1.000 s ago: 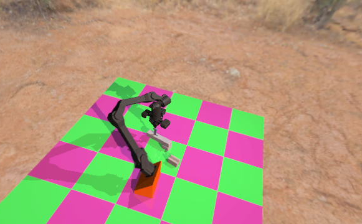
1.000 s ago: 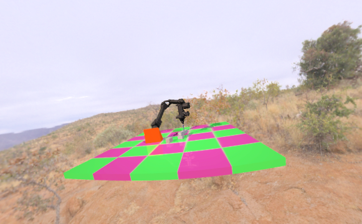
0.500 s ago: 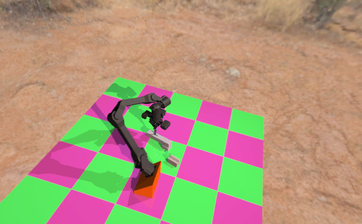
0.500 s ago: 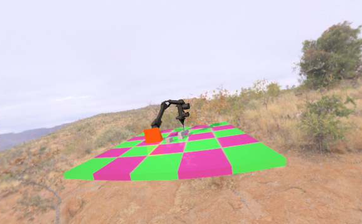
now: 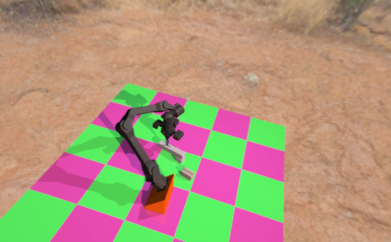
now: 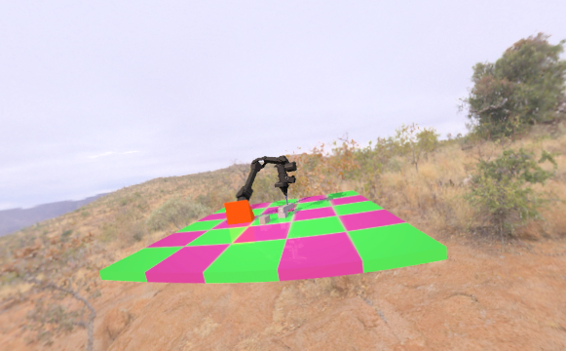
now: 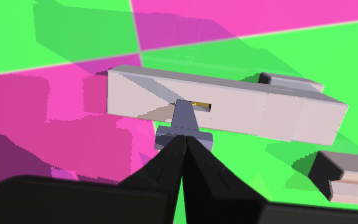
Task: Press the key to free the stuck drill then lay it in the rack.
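Your gripper (image 7: pixel 184 142) has its jaws pressed fully together with nothing between them, and the tips sit right at the grey-blue key (image 7: pixel 184 131), a T-shaped piece whose stem runs up into the pale block (image 7: pixel 260 112); from the wrist view the tips look to be touching the key's cross-bar, though you cannot tell for certain whether they bear on it. Where the stem meets the block you can see a short golden sliver, the drill (image 7: pixel 201 105), lying in a slot on the block's face; only that small part of it shows. The block lies long and low across a green square of the checkered desk (image 5: pixel 259 195), with its left end over a magenta square. To the lower right of the block in the wrist view, apart from it, sits the rack (image 7: pixel 352 177), a pale piece with a dark end face. From the top view your arm (image 5: pixel 138 144) rises from the orange base (image 5: pixel 159 198), bends over and points the gripper (image 5: pixel 167 142) straight down onto the far half of the block (image 5: pixel 172 151), with the rack (image 5: pixel 188 173) between block and base.
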Tool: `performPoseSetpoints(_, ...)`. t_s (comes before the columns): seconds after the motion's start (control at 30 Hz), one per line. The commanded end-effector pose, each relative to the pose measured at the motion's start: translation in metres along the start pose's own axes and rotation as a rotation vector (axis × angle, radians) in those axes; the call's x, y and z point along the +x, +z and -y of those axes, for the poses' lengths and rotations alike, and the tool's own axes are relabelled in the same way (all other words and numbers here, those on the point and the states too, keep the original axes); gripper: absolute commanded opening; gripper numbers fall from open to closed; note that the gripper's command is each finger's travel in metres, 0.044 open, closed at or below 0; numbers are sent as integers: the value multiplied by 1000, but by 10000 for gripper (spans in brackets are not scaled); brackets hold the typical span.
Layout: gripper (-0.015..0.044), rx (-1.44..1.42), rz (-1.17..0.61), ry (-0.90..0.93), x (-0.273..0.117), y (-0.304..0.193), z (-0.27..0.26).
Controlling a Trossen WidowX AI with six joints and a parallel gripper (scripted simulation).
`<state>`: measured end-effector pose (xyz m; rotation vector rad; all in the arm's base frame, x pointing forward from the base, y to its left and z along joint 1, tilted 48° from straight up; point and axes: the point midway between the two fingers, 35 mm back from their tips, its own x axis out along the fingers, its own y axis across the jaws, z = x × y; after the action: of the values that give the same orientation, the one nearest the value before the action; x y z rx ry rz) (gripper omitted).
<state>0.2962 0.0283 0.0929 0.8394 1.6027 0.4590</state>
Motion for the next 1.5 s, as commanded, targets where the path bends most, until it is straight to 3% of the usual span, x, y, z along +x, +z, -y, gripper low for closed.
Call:
performPoseSetpoints(0.0, 0, 5, -11, 1, 2, -3, 0)
performPoseSetpoints(1.47, 0, 5, -11, 1, 16, -2, 0)
